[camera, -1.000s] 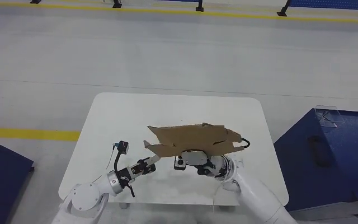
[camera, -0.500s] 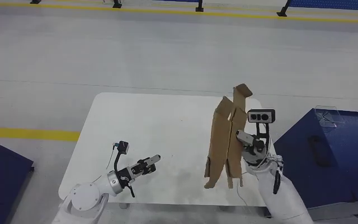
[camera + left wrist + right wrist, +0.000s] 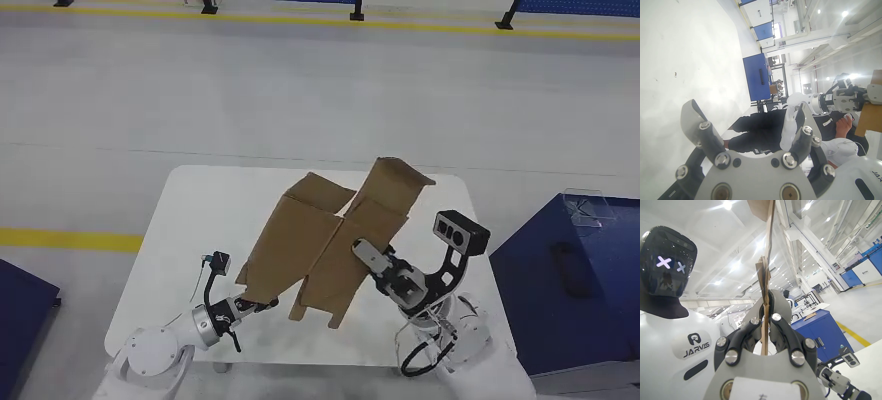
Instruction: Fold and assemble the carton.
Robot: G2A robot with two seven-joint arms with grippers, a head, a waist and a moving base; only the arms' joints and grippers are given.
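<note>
So the carton (image 3: 330, 235) is a flat brown cardboard blank, not opened into a box. It's up over the middle of the white worktop (image 3: 200, 220), tilted on a diagonal. In the top view its low end points toward the robot's left and its flaps stick up toward the far right corner. Two long panels sit side by side with a crease between them. Can't tell if the bottom edge touches the worktop or just hangs over it.

The right hand (image 3: 374, 262) has it, clamped tight on one long edge about halfway along. In the right wrist view the carton (image 3: 767, 275) is edge-on, running straight up out of the hand (image 3: 765, 303), pinched from both sides.

The left hand (image 3: 262, 303) is low near the front of the worktop, right by the carton's bottom end in the top view. Its wrist view shows its fingers (image 3: 696, 117) spread wide with nothing between them, and the carton (image 3: 868, 121) farther off, apart from it.

A blue cabinet (image 3: 570, 290) stands on the floor beside the worktop, on the robot's right.
</note>
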